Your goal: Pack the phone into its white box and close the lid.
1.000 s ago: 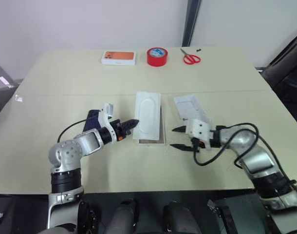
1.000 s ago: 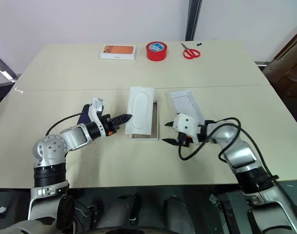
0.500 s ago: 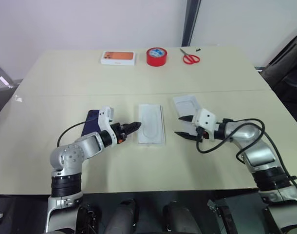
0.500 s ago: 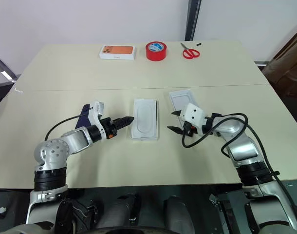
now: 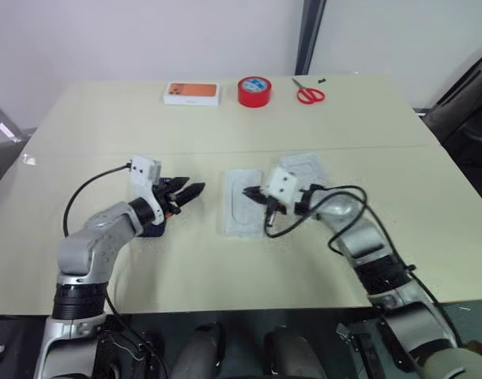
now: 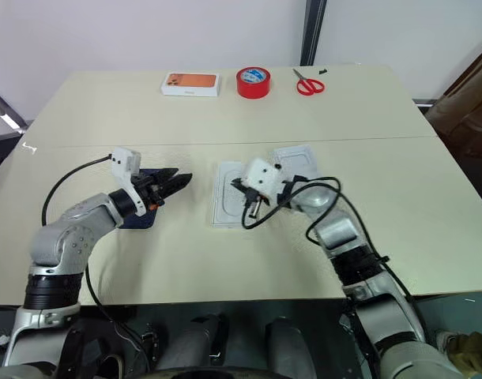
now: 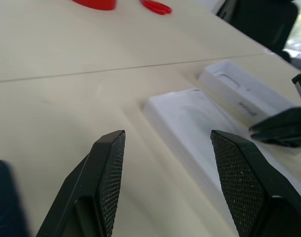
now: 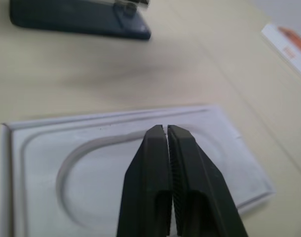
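A pale beige table [image 5: 399, 260] carries everything. Along its far edge lie a white box with an orange phone picture [image 5: 192, 93], a roll of red tape [image 5: 255, 91] and red-handled scissors [image 5: 310, 95], left to right. Nearer the middle, the phone [image 6: 138, 217] lies flat on the left, the white box [image 5: 242, 202] with a white insert sits at centre, and the lid [image 5: 306, 166] lies just right of it.

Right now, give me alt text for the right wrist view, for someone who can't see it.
The right gripper, fingers shut, hovers over a white insert with a rounded recess; beyond it the phone lies on the table.
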`<state>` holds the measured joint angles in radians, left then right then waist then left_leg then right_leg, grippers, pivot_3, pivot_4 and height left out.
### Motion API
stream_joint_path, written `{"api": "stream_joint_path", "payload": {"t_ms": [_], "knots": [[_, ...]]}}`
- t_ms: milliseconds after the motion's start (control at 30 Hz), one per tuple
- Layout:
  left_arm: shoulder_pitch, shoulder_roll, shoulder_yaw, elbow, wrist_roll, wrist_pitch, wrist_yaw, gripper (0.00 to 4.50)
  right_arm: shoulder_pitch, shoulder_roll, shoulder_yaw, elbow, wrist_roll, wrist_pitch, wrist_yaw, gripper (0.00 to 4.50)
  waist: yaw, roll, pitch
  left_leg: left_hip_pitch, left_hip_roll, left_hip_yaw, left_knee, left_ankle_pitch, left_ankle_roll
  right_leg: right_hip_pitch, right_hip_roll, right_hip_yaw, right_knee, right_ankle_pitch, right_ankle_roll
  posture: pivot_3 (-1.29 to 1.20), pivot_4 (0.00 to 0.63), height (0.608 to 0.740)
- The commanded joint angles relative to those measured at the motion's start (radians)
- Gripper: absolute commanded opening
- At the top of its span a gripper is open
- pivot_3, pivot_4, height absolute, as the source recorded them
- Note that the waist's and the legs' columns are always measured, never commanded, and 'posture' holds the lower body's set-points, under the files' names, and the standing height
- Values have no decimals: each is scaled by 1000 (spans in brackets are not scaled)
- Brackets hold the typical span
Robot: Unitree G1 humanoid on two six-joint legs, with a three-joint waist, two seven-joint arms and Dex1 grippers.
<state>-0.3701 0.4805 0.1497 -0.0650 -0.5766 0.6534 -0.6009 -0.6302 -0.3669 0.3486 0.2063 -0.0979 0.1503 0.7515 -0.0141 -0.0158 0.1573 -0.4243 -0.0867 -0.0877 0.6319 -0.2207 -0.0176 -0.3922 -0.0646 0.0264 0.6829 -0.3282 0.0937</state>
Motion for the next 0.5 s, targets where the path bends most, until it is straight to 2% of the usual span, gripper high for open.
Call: {"api": "stream_joint_path", "payload": {"t_ms": [33, 267, 500], "knots": [[4, 23, 13, 1, 28, -58, -31, 2931, -53, 2, 51, 60, -113, -43, -57, 22, 1, 0, 0, 0, 0, 0, 0, 0, 0, 0, 0, 0, 0, 0, 0, 0, 150, 734], [24, 32, 34, 8, 42, -66, -19, 2931, -4, -53, 114, -8, -114, -73, 109, 22, -1, 0, 0, 0, 0, 0, 0, 0, 0, 0, 0, 0, 0, 0, 0, 0, 150, 734], [12, 51, 48, 29, 44, -42, -22, 2931, -37, -46, 100, 50, -172, -110, 74, 22, -3, 0, 0, 0, 0, -1, -1, 0, 0, 0, 0, 0, 1, 0, 0, 0, 150, 734]]}}
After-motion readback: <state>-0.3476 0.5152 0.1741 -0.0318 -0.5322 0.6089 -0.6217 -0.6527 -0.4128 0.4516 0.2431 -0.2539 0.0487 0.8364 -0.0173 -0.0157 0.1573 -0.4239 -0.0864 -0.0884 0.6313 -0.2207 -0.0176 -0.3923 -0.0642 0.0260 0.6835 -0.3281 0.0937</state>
